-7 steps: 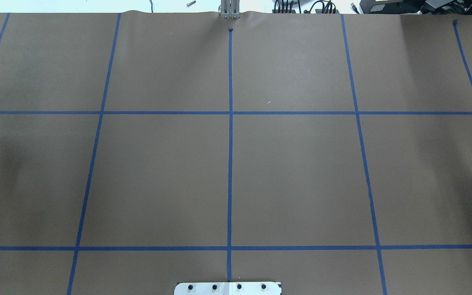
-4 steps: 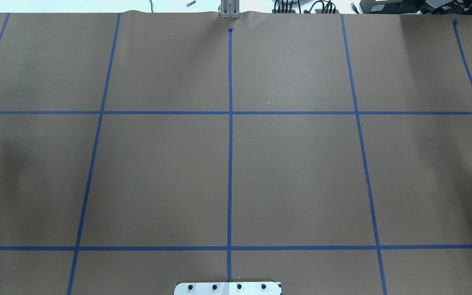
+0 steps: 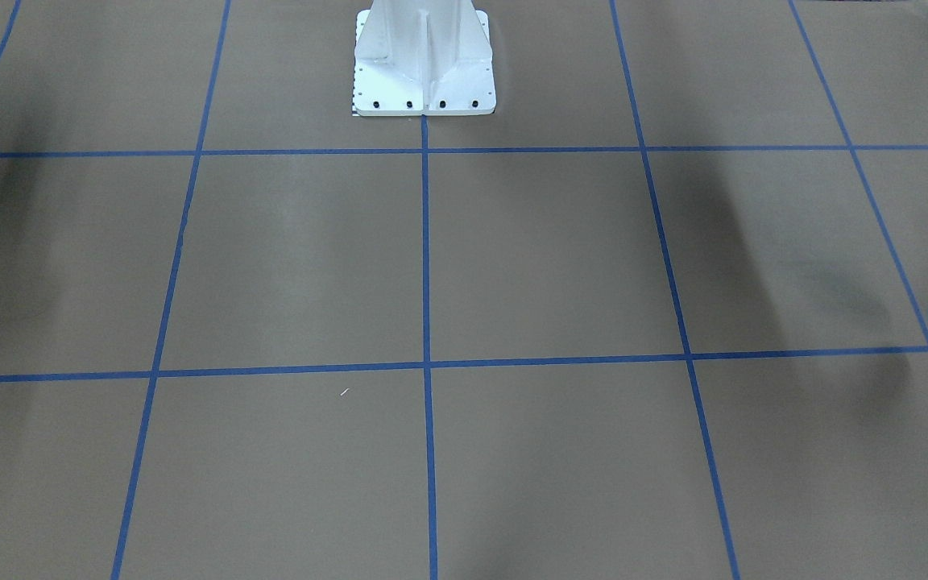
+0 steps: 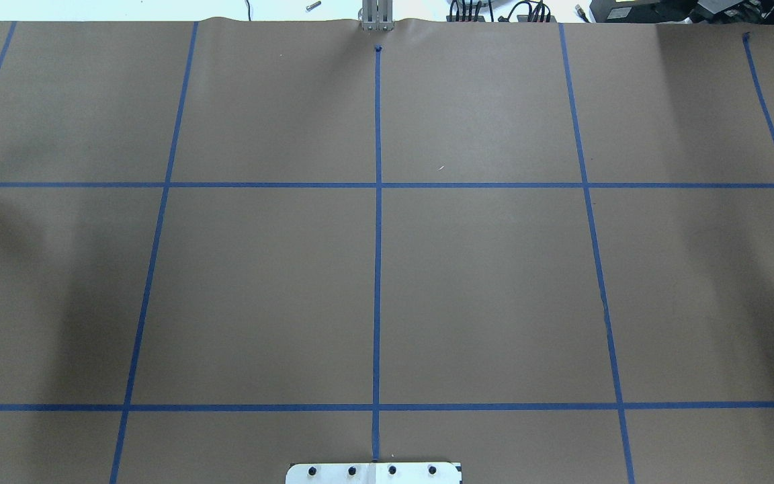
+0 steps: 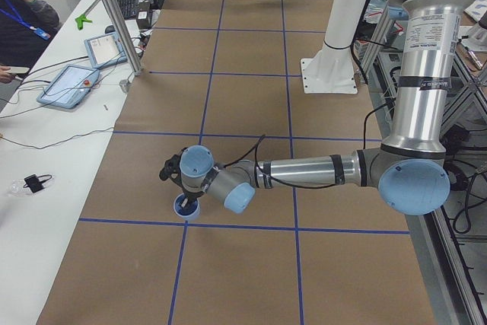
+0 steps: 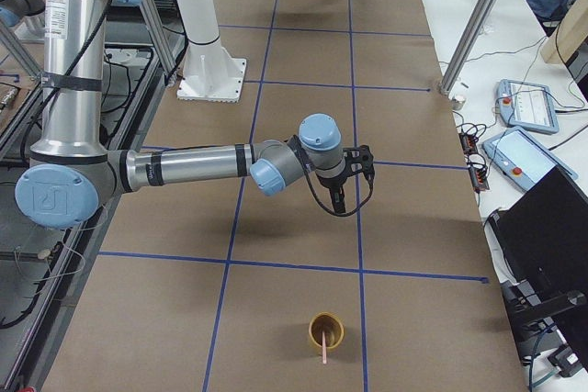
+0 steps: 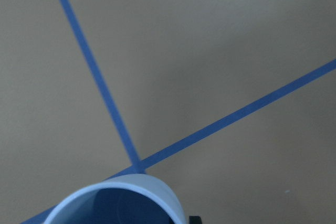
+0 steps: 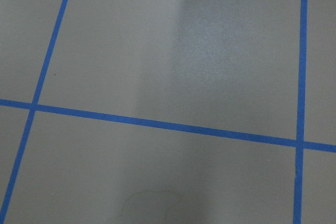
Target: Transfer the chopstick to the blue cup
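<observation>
Left pincer (image 5: 186,197): low, pointing down, tips right at the mouth of the blue cup (image 5: 185,210). Nearly closed, gripping the cup. Blue cup held upright above the brown table (image 4: 494,282), near the end on the robot's left, just beside a crossing of blue tape lines (image 4: 377,269). From the left wrist camera: pale rim and dark blue inside at 7 o'clock, tape crossing just past the rim at 12 o'clock of it, a tiny black bit just outside the wall at 3 o'clock. White robot base (image 3: 424,60) in the middle, at 12 o'clock in the front view. Right pincer (image 6: 341,201): up off the table, fingers hanging down. Wide open, holding nothing. Chopstick (image 6: 325,350), thin and pink, in a yellow cup (image 6: 325,326) near the table's other end, at 6 o'clock from the right pincer and well apart from it. Sticking out over the yellow rim toward 6 o'clock.
</observation>
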You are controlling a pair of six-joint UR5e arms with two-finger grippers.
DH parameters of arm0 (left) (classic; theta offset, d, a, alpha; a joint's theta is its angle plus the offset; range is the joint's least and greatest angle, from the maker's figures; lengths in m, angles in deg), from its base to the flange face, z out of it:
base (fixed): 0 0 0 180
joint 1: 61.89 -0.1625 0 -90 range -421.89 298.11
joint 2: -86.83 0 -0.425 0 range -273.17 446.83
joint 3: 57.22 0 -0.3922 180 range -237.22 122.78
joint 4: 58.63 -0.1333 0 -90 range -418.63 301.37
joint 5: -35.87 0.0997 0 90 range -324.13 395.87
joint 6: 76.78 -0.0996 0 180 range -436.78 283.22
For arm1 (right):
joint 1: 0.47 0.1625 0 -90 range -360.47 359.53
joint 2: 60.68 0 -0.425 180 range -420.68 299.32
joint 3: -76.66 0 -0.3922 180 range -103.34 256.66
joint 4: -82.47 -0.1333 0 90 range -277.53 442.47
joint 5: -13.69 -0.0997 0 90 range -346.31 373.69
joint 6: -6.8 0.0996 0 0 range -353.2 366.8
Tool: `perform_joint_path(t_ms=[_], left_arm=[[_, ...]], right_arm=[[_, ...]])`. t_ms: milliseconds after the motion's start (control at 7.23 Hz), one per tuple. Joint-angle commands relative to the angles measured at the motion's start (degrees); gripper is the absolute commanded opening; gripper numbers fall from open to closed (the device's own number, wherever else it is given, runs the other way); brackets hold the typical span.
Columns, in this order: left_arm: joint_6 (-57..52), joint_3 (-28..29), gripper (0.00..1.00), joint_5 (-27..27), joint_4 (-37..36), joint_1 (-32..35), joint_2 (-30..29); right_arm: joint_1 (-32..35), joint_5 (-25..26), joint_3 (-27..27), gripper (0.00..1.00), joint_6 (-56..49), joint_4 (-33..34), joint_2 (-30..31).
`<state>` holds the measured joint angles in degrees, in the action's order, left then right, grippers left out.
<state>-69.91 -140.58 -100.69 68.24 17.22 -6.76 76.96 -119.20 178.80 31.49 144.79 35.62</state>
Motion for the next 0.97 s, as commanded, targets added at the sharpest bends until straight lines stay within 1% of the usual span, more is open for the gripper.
perform_joint_path(t_ms=[0, 138, 276, 415, 553, 691, 829], left_arm=[[15.66, -10.03, 0.00, 0.85, -1.62, -4.28, -0.45], [23.54, -13.98, 0.00, 3.38, -1.62, -8.92, -1.06], [32.15, -17.85, 0.00, 7.24, -1.71, -14.36, -2.02], [40.15, -19.20, 0.00, 11.36, -1.89, -20.07, -5.08], [47.72, -19.56, 0.00, 16.19, -4.24, -26.05, -9.37], [50.66, -20.43, 0.00, 21.03, -12.96, -30.80, -16.03], [53.57, -21.48, 0.00, 26.38, -24.79, -35.81, -23.32]], right_arm=[[0.00, 0.00, -0.19, 1.00, 0.00, -0.01, 0.03], [0.00, 0.00, -0.10, 1.00, 0.00, -0.09, 0.38], [0.00, 0.00, -0.01, 1.00, 0.00, -0.09, 0.39], [0.00, 0.00, -0.10, 1.00, 0.00, -0.09, 0.39], [0.00, 0.00, -0.10, 1.00, 0.09, -0.09, 0.39], [0.00, 0.00, -0.10, 1.00, 0.09, -0.09, 0.39], [0.00, 0.00, -0.19, 1.00, 0.09, -0.09, 0.47]])
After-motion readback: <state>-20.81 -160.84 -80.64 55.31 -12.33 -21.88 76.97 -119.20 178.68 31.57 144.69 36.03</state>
